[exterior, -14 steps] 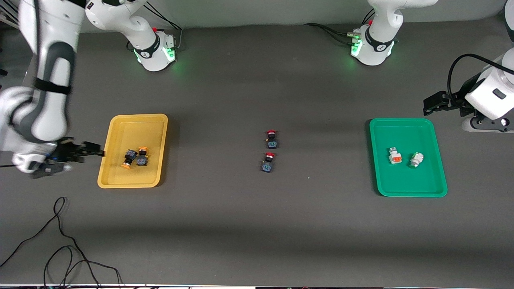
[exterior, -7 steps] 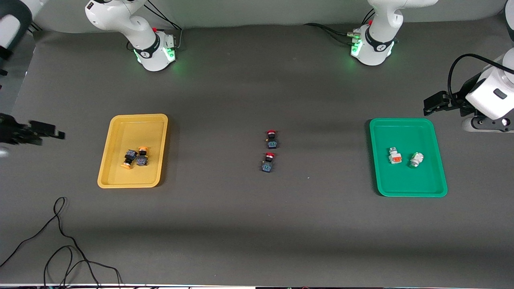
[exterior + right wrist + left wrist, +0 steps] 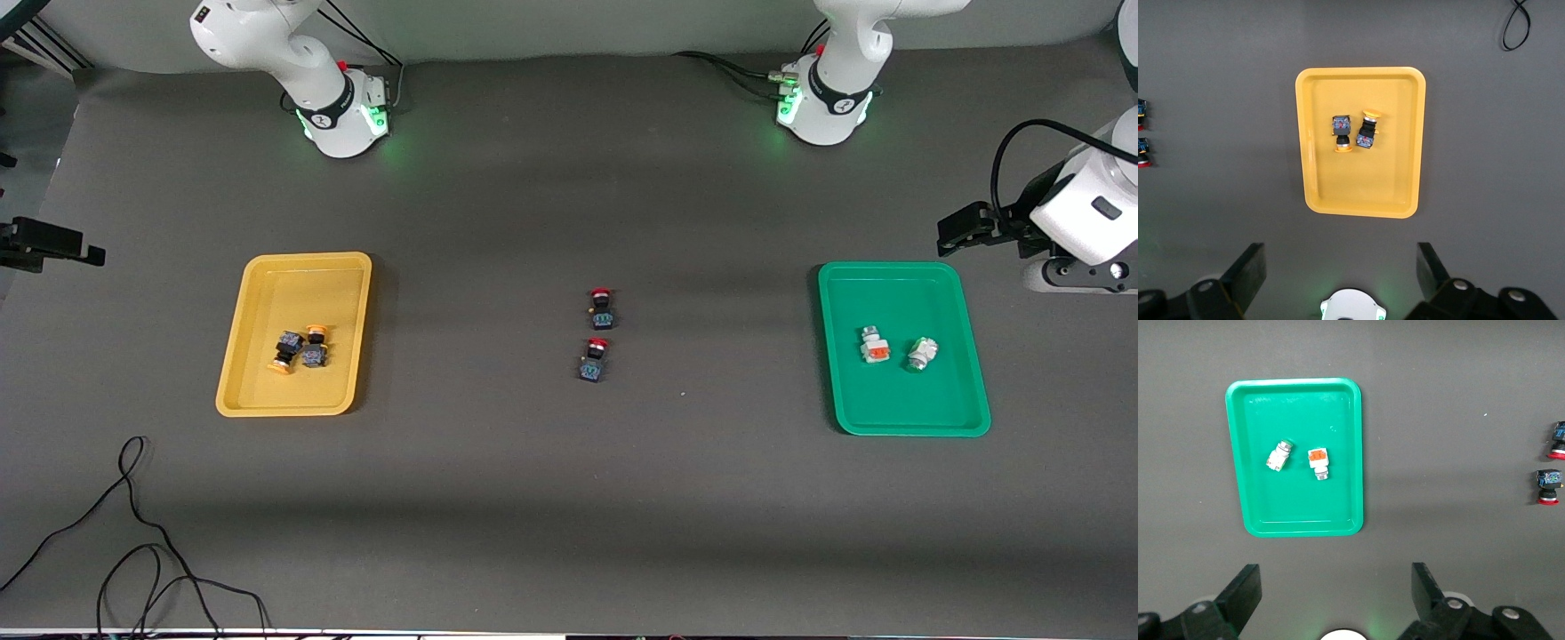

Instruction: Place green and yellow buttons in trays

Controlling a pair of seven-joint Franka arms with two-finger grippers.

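- Two orange-yellow-capped dark-bodied buttons (image 3: 300,349), close together, lying in shallow yellow plastic tray (image 3: 258,404); right gripper (image 3: 1341,280) spread, empty, high above, tray at its 12 o'clock.
- Two white blocky buttons (image 3: 896,348), apart, in green plastic tray (image 3: 907,428); left gripper (image 3: 1335,597) spread, empty, high above, tray at its 11 o'clock.

One tray (image 3: 233,391) sits toward the right arm's end with two buttons (image 3: 299,348) close together inside it. The other tray (image 3: 973,391) sits toward the left arm's end, holding two buttons (image 3: 896,348) just apart. Between the trays, two more buttons (image 3: 597,334) lie on the table (image 3: 569,516), one nearer the front camera.
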